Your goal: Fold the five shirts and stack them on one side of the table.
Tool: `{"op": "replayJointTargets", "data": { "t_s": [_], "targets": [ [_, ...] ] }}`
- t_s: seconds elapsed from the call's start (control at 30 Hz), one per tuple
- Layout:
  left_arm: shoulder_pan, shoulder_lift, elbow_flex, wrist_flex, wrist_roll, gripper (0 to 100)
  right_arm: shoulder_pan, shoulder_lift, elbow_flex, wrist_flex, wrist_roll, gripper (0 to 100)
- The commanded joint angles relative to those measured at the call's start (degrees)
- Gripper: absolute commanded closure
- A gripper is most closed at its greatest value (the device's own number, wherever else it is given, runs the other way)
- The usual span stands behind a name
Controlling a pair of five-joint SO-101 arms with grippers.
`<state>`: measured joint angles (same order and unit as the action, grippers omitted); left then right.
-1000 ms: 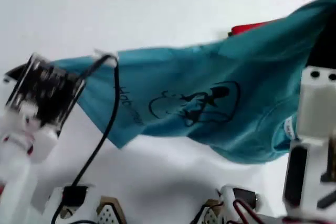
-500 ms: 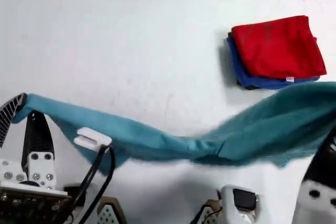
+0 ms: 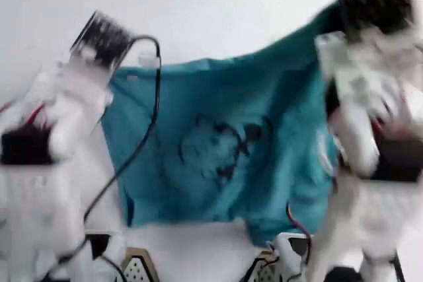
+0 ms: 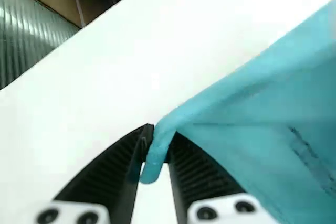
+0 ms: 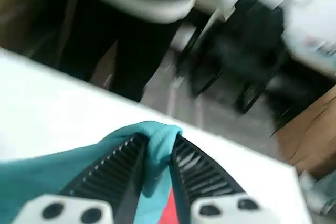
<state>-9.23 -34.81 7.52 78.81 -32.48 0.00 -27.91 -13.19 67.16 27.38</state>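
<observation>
Teal cloth is filling the gap between the two claws: the teal shirt [image 3: 225, 143] is hanging spread out, pinched at one corner by each. The left claw [image 4: 157, 135] is closing almost fully on a rolled corner of fabric, with only the thickness of the cloth parting its ribbed fingers [image 4: 118, 163]. The right claw [image 5: 159, 142] is doing the same at the opposite corner, its jaws nearly together around a bunched fold.

The held edge is running straight from claw to claw, and that line is the shirt's long axis at the top. It is slanting, the right claw's end sitting farther across the desk [image 3: 218, 18] than the left claw's. From that edge the shirt is draping back toward the arm bases behind both claws, its dark print [image 3: 221, 146] facing up (the hem nearest the bases is looking uneven, lower behind the right claw).

Bare white desk is lying ahead of the left claw and off to its outer side. Ahead of the right claw the desk's far edge [image 5: 220, 135] is coming close, with floor beyond it. A sliver of red cloth [image 5: 169, 208] is showing directly beneath the right claw. A black cable [image 3: 149, 130] is trailing across the shirt behind the left claw.
</observation>
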Motion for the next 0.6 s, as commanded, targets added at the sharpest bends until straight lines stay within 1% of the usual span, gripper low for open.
{"op": "replayJointTargets", "data": {
  "t_s": [0.0, 0.1, 0.23, 0.43, 0.57],
  "targets": [
    [-0.3, 12.0, -2.5, -7.6, 0.0, 97, -1.4, 4.9, 9.1, -11.6, 0.6, 98.1],
    [-0.7, 24.6, -10.1, -10.5, 0.0, 97, -1.5, 11.5, 13.3, -21.1, 0.6, 98.1],
    [-2.2, 41.9, -26.2, -10.4, 0.2, 97, -1.1, 21.8, 11.1, -27.7, 0.5, 98.1],
    [-4.9, 63.8, -57.8, -2.0, 0.4, 97, -1.5, 34.5, -4.6, -28.4, 0.2, 98.1],
    [-6.5, 77.6, -75.5, 3.0, 0.1, 97, -3.6, 45.8, -15.7, -27.4, 0.3, 98.1]
  ]
}}
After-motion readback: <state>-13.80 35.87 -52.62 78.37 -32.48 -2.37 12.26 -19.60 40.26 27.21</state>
